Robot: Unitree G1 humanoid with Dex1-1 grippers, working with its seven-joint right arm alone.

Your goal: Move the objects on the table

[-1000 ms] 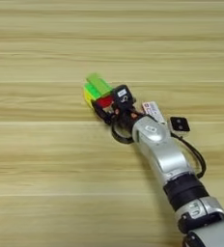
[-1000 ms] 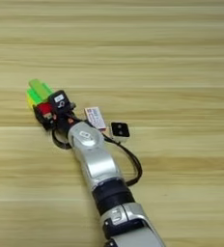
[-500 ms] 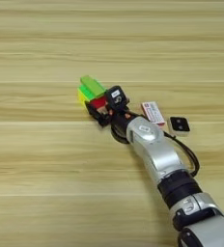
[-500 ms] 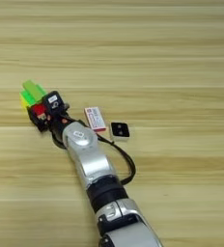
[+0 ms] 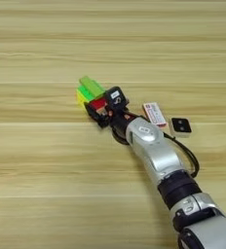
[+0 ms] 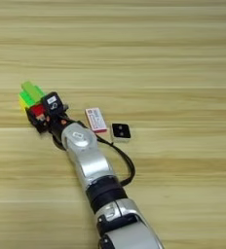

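Reaching up from the bottom right, our arm (image 5: 154,153) runs diagonally toward the table's (image 5: 37,194) middle. Just right of the wrist lie the box (image 5: 154,114) and, beyond it, the small block (image 5: 180,126), close together but apart, both untouched. Under the wrist a dark loop shows on the wood; we cannot tell whether it is the ring or cable. At the arm's tip our gripper (image 5: 104,111) sits at the cube (image 5: 90,97), its two fingers straddling the red near face, so we read it as pinching the cube. The cube lies up and left of the wrist, dead ahead along the forearm. The green bar (image 5: 92,86) sits at its far top, pointing the same way.
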